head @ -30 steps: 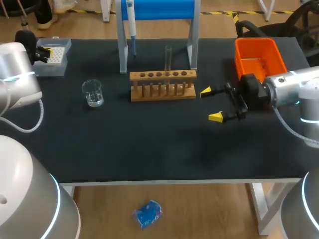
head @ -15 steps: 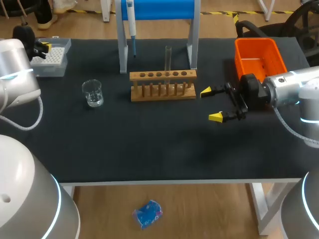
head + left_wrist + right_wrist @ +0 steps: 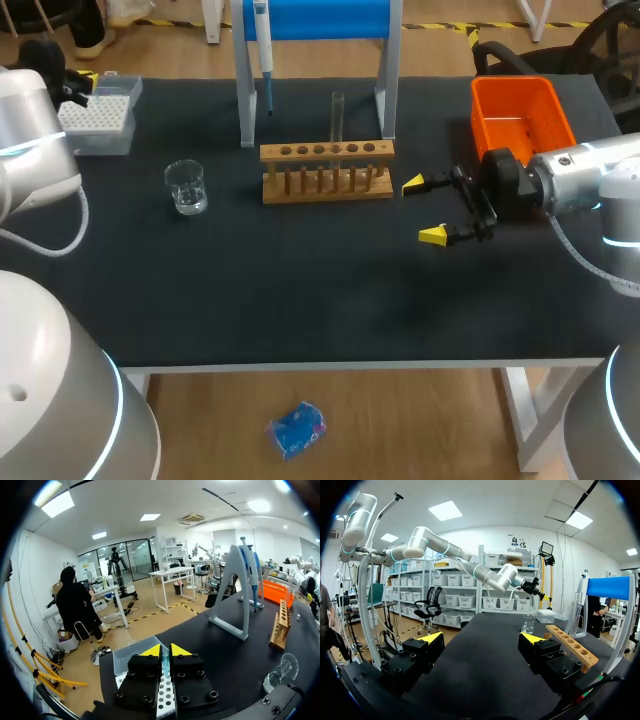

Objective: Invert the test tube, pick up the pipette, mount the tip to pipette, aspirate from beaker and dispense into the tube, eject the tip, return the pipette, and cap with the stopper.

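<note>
A clear test tube point(image 3: 338, 113) stands upright in the wooden rack point(image 3: 327, 170). The pipette point(image 3: 264, 48) hangs on the blue stand point(image 3: 315, 20) behind it. A glass beaker point(image 3: 187, 187) sits left of the rack. My left gripper point(image 3: 82, 82) is shut at the far edge of the tip box point(image 3: 100, 118); in the left wrist view its fingertips point(image 3: 165, 650) pinch a thin clear item above the tip box point(image 3: 131, 656). My right gripper point(image 3: 424, 210) stands open right of the rack, empty, and the rack point(image 3: 570, 650) and beaker point(image 3: 528, 623) lie ahead of it point(image 3: 482, 639).
An orange bin point(image 3: 520, 115) stands at the back right, just behind my right arm. The stand's grey legs point(image 3: 245, 100) flank the rack's back. From the left wrist, the stand point(image 3: 235, 597), rack point(image 3: 279, 627) and beaker point(image 3: 280, 672) lie off to the side.
My left gripper has risen higher over the tip box. The right arm has not moved.
</note>
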`<action>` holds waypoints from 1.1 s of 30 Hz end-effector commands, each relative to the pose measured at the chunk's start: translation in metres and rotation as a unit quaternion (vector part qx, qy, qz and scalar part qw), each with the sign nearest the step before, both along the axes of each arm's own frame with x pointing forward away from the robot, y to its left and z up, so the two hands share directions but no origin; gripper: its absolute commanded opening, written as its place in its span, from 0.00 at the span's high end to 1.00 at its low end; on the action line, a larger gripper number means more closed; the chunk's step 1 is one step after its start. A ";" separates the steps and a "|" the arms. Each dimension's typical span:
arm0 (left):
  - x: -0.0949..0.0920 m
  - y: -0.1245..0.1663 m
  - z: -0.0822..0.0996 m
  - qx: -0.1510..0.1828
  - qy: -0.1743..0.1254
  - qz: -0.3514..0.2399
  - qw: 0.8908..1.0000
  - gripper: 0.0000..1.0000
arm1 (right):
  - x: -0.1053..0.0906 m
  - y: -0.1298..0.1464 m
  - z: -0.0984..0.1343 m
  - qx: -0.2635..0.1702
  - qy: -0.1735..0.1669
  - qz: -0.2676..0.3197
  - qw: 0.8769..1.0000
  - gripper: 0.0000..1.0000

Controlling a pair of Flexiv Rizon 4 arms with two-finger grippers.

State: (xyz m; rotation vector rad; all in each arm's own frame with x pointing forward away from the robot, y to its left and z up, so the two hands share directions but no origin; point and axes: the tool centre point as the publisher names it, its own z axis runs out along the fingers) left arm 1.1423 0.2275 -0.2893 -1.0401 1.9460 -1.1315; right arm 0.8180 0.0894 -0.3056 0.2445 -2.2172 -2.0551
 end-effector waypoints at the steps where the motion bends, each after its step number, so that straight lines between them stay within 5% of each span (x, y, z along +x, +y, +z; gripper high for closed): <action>1: -0.007 -0.001 0.008 -0.001 -0.004 0.003 1.000 1.00 | 0.000 0.000 -0.001 0.000 0.000 0.000 1.000 0.00; 9: -0.036 -0.019 0.030 -0.019 0.005 -0.080 0.997 1.00 | 0.000 0.000 -0.001 0.000 0.000 0.000 1.000 0.00; 19: -0.114 -0.082 0.072 -0.006 0.028 -0.224 0.974 1.00 | 0.000 0.000 -0.001 0.000 0.000 0.000 1.000 0.00; 33: -0.216 -0.193 0.082 0.005 0.042 -0.322 0.946 1.00 | 0.000 0.000 -0.001 0.000 0.000 0.000 1.000 0.00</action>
